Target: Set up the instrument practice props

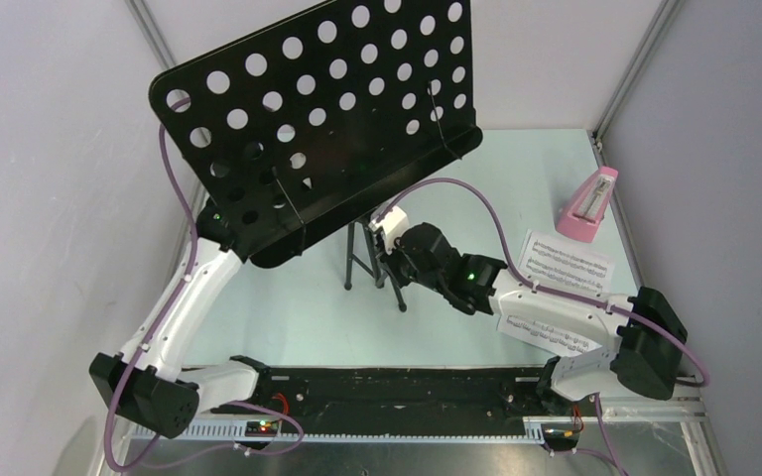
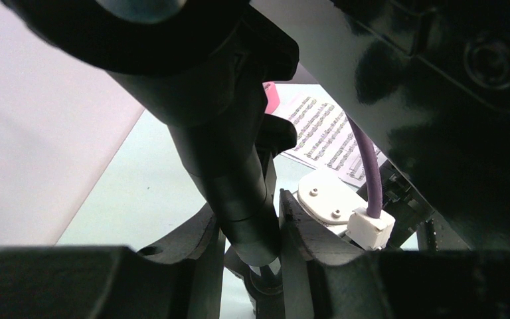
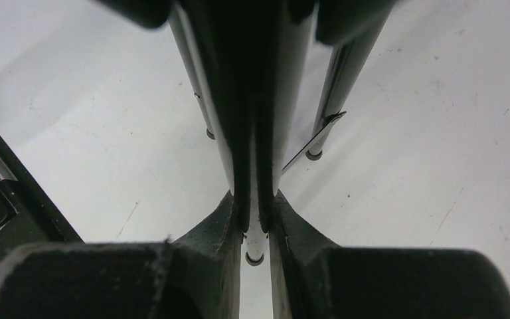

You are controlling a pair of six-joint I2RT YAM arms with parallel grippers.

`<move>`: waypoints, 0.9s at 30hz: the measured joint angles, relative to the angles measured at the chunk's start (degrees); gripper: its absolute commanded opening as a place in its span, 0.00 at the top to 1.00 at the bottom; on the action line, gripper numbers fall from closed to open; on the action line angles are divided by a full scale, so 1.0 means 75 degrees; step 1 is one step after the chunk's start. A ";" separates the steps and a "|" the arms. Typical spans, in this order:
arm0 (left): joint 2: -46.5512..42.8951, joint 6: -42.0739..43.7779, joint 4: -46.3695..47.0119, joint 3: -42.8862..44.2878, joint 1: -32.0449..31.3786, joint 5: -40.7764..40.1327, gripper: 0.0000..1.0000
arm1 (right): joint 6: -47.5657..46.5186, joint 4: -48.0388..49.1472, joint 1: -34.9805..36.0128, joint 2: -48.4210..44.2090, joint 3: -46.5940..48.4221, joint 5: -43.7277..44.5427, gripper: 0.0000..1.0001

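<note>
1. My left tool (image 2: 247, 222) is clenched on the black upright tube (image 2: 229, 166) of the music stand. From overhead I can't see it, because it sits under the stand's desk.
2. The music stand (image 1: 357, 178) is at the back left of the worktop (image 1: 288, 307). Its hole-punched desk is tilted, with the lip on the low side. I can't tell whether the feet touch the worktop.
3. My right tool (image 3: 255, 219) is grasping one of the stand's tripod legs (image 1: 372, 263), which are spread apart. One finger presses on each side of that leg.
4. The sheet-music pages (image 1: 568, 266) lie flat on the right of the worktop. One page is in plain view and another is partly under my right arm.
5. The pink metronome (image 1: 587, 208) stands upright at the far right, just beyond the pages and near the wall.
</note>
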 measured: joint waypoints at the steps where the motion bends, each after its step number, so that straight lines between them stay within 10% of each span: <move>1: 0.0006 0.0015 0.0012 0.0000 -0.0029 0.0009 1.00 | 0.0000 0.0000 -0.0003 -0.0035 -0.0035 -0.0003 1.00; 17: 0.0379 0.0099 0.0044 0.0242 -0.0702 -0.0026 0.98 | 0.0396 0.0207 -0.0003 -0.0723 -0.0822 0.0006 1.00; 27: 0.0289 0.0082 0.0099 0.0149 -0.0737 -0.0187 0.53 | 0.0545 0.0353 0.0149 -0.0731 -0.0912 0.0361 1.00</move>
